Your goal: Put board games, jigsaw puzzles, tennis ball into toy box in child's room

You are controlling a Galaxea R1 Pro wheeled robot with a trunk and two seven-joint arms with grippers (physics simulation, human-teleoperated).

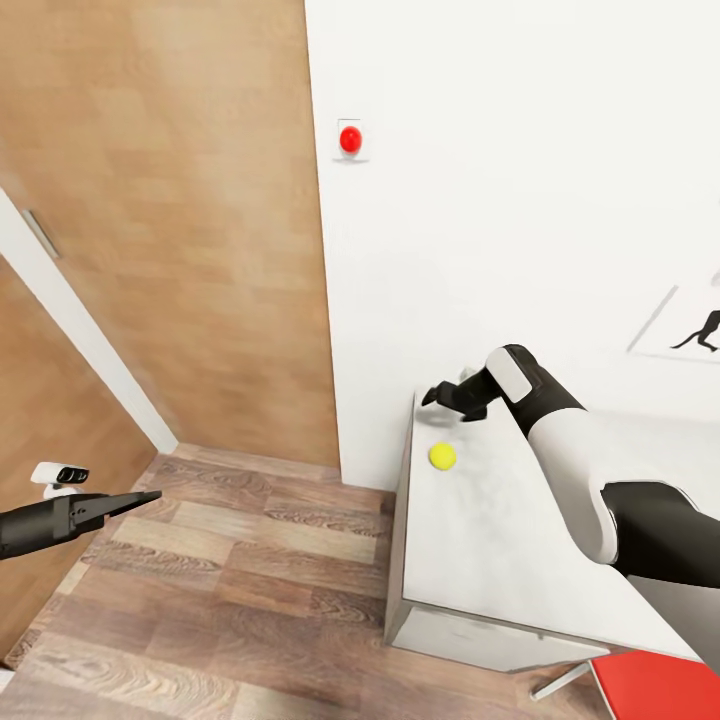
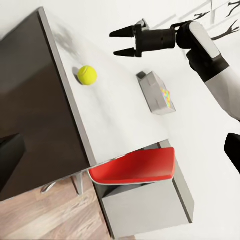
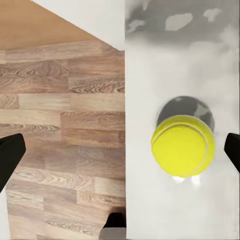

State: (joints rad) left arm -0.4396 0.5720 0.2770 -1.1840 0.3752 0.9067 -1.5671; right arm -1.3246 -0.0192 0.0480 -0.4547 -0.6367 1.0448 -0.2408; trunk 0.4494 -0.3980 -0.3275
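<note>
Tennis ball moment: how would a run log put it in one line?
tennis ball: loose on table, near edge | right claw: open, above ball, not touching | left claw: over floor, empty

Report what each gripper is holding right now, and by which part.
Nothing is held. The right gripper is open above the table, near the tennis ball but not touching it. The left gripper hangs empty over the floor.
</note>
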